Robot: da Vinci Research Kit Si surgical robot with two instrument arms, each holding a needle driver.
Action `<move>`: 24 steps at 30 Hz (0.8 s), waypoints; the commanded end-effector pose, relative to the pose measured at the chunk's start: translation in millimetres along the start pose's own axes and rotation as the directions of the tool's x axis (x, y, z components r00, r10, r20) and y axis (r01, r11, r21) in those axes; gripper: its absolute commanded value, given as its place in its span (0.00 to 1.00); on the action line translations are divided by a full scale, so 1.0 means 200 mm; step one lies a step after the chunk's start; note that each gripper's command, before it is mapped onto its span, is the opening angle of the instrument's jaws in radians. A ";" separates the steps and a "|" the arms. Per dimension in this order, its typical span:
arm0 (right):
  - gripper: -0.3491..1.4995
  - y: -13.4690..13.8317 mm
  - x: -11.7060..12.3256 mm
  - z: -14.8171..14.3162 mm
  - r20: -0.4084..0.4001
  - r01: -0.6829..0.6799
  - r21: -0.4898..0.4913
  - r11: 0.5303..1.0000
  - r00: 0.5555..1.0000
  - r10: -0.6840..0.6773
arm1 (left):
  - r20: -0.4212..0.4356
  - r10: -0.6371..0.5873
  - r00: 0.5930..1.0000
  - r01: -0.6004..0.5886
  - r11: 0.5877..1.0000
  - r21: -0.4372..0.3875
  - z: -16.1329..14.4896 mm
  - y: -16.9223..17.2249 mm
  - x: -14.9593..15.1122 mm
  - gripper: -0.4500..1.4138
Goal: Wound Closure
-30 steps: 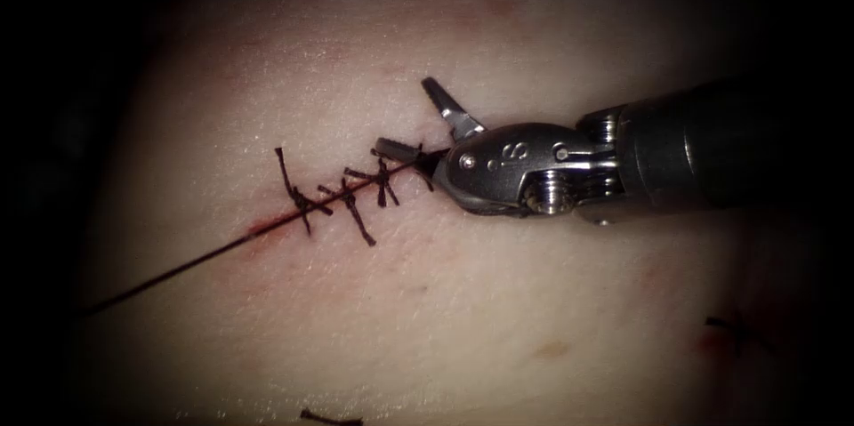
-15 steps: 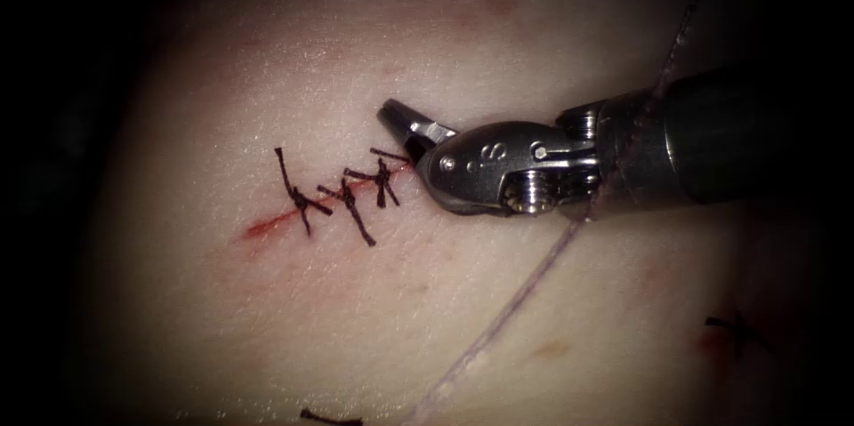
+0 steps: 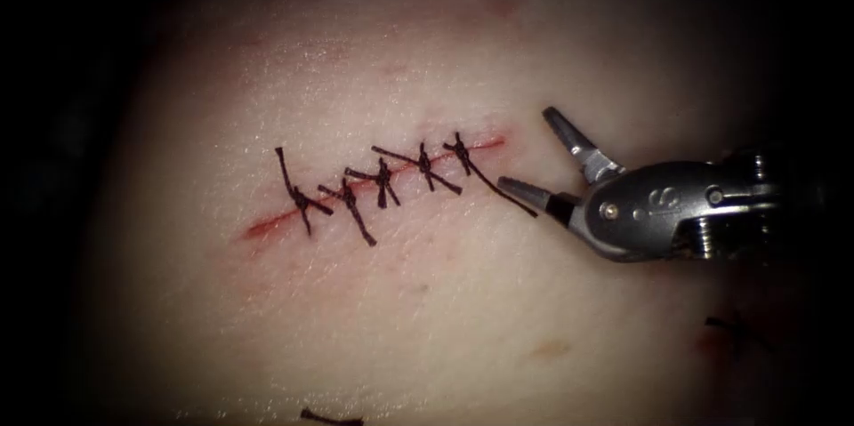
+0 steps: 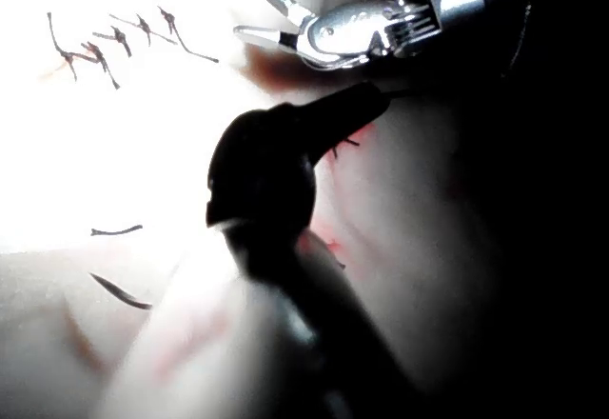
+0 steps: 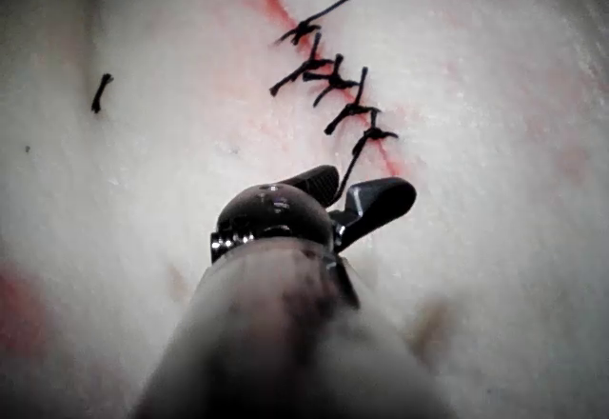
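The tissue (image 3: 427,319) is a broad, pale slab of pork belly that looks soft and yielding, likely to dimple under a tool tip and slick where the red fluid (image 3: 267,227) wets it. It is best taken in small bites near the wound edge and not pinched hard.

Open room lies all around: bare tissue spreads wide below and above the cut (image 3: 382,179), and fades into shadow toward the borders of the endoscope view.

The right tool (image 3: 543,164) sits at the right end of the cut, just beside the last stitch, jaws spread apart and holding nothing. Its lower jaw tip lies close to the long tail of that stitch, and I cannot tell whether it touches.

In the left wrist view the left tool (image 4: 328,124) is a dark shape held off to the side of the right tool (image 4: 271,21); its state cannot be made out.

The cut runs slanting, closed by five knotted stitches (image 3: 382,181) across it. Their thread is thin, limp and light and would slip unless gripped squarely, well clear of a knot.

Short cut ends of thread (image 3: 331,417) lie loose on the tissue, well apart from the wound.
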 end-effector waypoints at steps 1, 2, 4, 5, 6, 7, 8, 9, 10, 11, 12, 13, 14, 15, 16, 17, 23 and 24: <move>0.49 0.001 -0.009 -0.016 0.017 -0.008 -0.002 1.000 1.000 0.008 | 0.008 0.005 1.000 -0.005 1.000 0.011 0.007 -0.005 -0.007 0.00; 0.54 0.003 -0.012 -0.022 0.025 -0.020 -0.004 1.000 0.999 0.020 | 0.019 0.009 1.000 -0.009 1.000 0.019 0.011 -0.007 -0.012 0.00; 0.62 0.005 -0.019 -0.034 0.043 -0.036 -0.012 0.999 0.998 0.037 | 0.059 0.024 0.998 -0.027 0.998 0.055 0.019 -0.012 -0.023 0.00; 0.64 0.006 -0.025 -0.044 0.057 -0.049 -0.022 0.999 0.997 0.050 | 0.108 0.033 0.994 -0.043 0.995 0.092 0.025 -0.018 -0.035 0.00; 0.64 0.008 -0.028 -0.048 0.070 -0.042 -0.024 0.999 0.997 0.043 | 0.130 0.046 0.990 -0.060 0.992 0.109 0.028 -0.021 -0.041 0.00; 0.62 0.009 -0.030 -0.051 0.083 -0.037 -0.022 0.999 0.996 0.038 | 0.158 0.079 0.984 -0.098 0.988 0.121 0.030 -0.024 -0.049 0.00; 0.62 0.011 -0.031 -0.052 0.094 -0.034 -0.025 0.999 0.995 0.036 | 0.175 0.098 0.980 -0.121 0.984 0.128 0.032 -0.026 -0.054 0.00; 0.62 0.012 -0.032 -0.054 0.104 -0.020 -0.031 0.999 0.994 0.023 | 0.188 0.112 0.976 -0.138 0.981 0.134 0.034 -0.029 -0.060 0.00; 0.60 0.013 -0.033 -0.054 0.112 -0.013 -0.032 0.999 0.994 0.016 | 0.204 0.140 0.969 -0.169 0.977 0.131 0.036 -0.032 -0.068 0.00; 0.55 0.015 -0.035 -0.055 0.102 -0.013 -0.022 1.000 0.995 0.015 | 0.227 0.207 0.952 -0.238 0.964 0.119 0.039 -0.036 -0.078 0.00; 0.54 0.016 -0.035 -0.055 0.084 -0.015 -0.004 1.000 0.996 0.015 | 0.234 0.227 0.945 -0.260 0.959 0.117 0.040 -0.039 -0.084 0.06; 0.54 0.019 -0.036 -0.055 0.077 -0.016 0.006 1.000 0.997 0.015 | 0.226 0.246 0.942 -0.269 0.960 0.075 0.042 -0.044 -0.091 0.32; 0.55 0.019 -0.036 -0.054 0.078 -0.017 0.006 1.000 0.997 0.016 | 0.227 0.247 0.942 -0.264 0.963 0.048 0.042 -0.047 -0.093 0.51; 0.61 0.020 -0.036 -0.054 0.078 -0.017 0.007 1.000 0.997 0.017 | 0.234 0.238 0.943 -0.251 0.968 0.028 0.043 -0.051 -0.094 0.67; 0.67 0.020 -0.036 -0.053 0.073 -0.019 0.012 1.000 0.997 0.018 | 0.259 0.229 0.938 -0.241 0.970 0.016 0.044 -0.054 -0.095 0.78; 0.70 0.020 -0.035 -0.052 0.056 -0.021 0.026 0.999 0.998 0.019 | 0.331 0.204 0.921 -0.213 0.977 -0.010 0.047 -0.063 -0.093 0.94; 0.79 0.017 -0.031 -0.048 0.034 -0.026 0.041 0.999 0.999 0.024 | 0.419 0.154 0.895 -0.172 0.985 0.006 0.052 -0.083 -0.084 0.99; 0.79 0.016 -0.030 -0.048 0.034 -0.026 0.040 0.999 0.999 0.025 | 0.420 0.155 0.894 -0.176 0.984 0.012 0.053 -0.086 -0.082 0.99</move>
